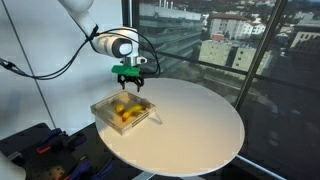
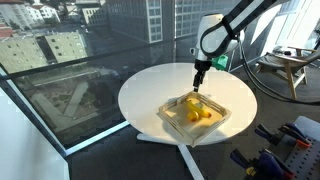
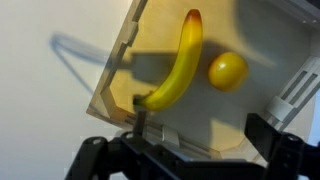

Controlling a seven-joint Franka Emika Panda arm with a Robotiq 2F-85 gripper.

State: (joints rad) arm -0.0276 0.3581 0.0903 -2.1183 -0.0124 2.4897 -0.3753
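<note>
Lying inside a light wooden box (image 3: 118, 62), the banana (image 3: 178, 70) curves lengthwise in the wrist view, its brown tip at the upper end and its stem end low and to the left.

Item beside it: one round yellow fruit (image 3: 228, 70), just to the banana's right; the two do not touch. In both exterior views the fruit shows only as a yellow cluster on the box floor (image 1: 126, 113) (image 2: 196, 114).

Container: light wooden box, shallow, square, wooden walls, standing flat near the edge of the tabletop (image 1: 195, 125).

Fingers (image 3: 272, 140): spread wide apart, nothing between them, touching neither fruit nor box. They hang above the box, pointing down, with air showing between their tips and the rim in an exterior view (image 1: 124, 80); in the wrist view the banana's stem end sits just above the left finger's tip.

Arm (image 2: 225, 25): white, reaching in from above and behind the box.

Tabletop: round, white, plain.

Surroundings: floor-length window (image 2: 90, 40) with city buildings outside; black and orange tools (image 1: 45, 150) low beside the tabletop.
</note>
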